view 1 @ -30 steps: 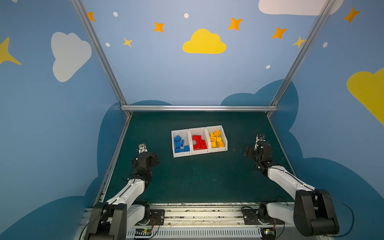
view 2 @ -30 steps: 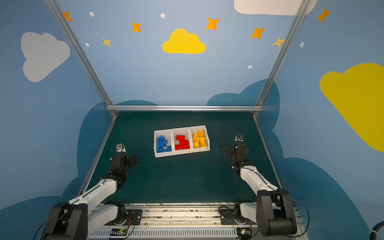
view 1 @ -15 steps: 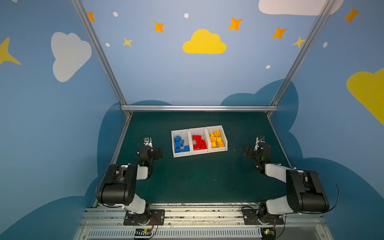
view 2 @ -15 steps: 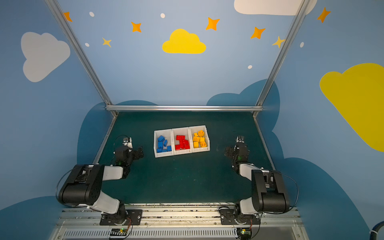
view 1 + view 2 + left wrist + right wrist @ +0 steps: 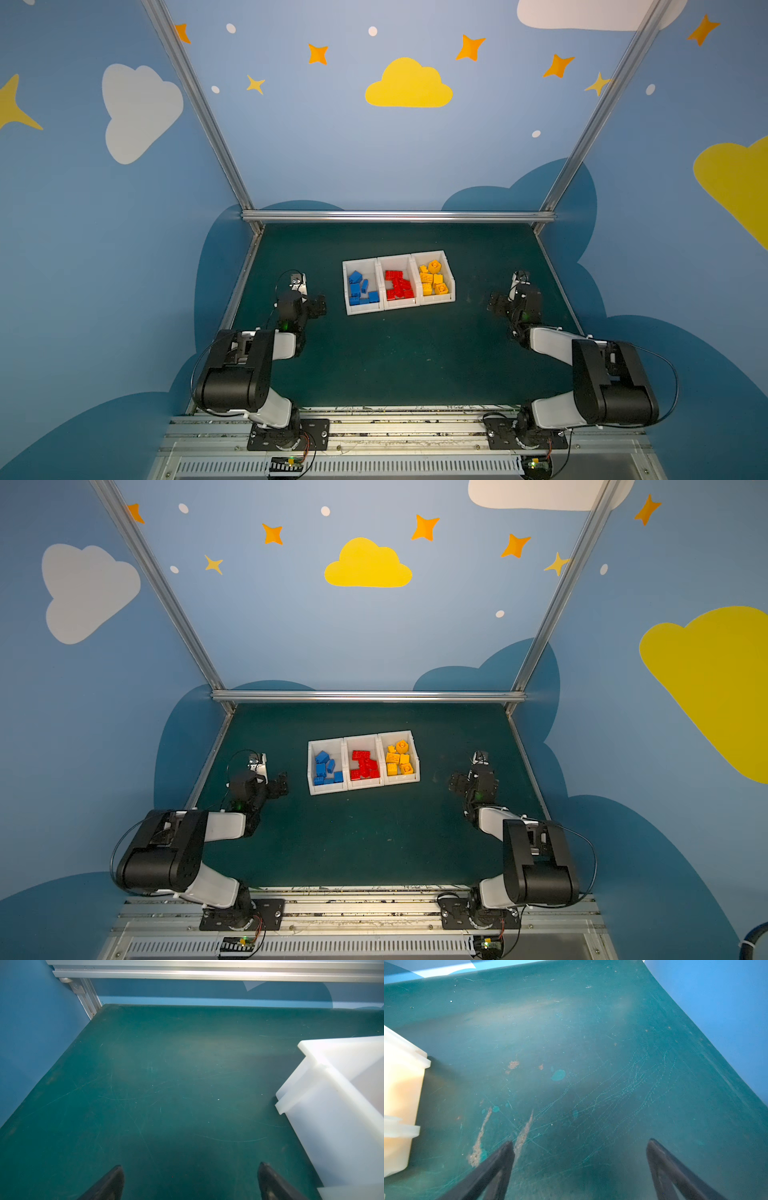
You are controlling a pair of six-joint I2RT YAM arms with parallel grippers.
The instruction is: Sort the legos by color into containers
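Note:
Three white containers stand in a row mid-mat in both top views. Blue legos (image 5: pixel 358 286) fill the left container (image 5: pixel 345 291), red legos (image 5: pixel 399 284) the middle container (image 5: pixel 392 260), yellow legos (image 5: pixel 434 280) the right container (image 5: pixel 451 279). No lego shows on the mat. My left gripper (image 5: pixel 308 293) (image 5: pixel 191 1165) hangs open and empty over bare mat left of the row, with the blue container's wall (image 5: pixel 332 1109) beside it. Right of the row, my right gripper (image 5: pixel 507 291) (image 5: pixel 580 1141) is open and empty too, the yellow container's wall (image 5: pixel 400 1095) off to its side.
The green mat (image 5: pixel 395 357) is fenced by blue walls and an aluminium back rail (image 5: pixel 399 216). Both arms sit folded near the front mounting rail (image 5: pixel 395 428). Scuffs and brown marks (image 5: pixel 525 1134) spot the mat near my right gripper.
Both arms have folded back, their elbows raised near the front rail. The left gripper shifted slightly toward the containers. Both grippers stayed open and empty.

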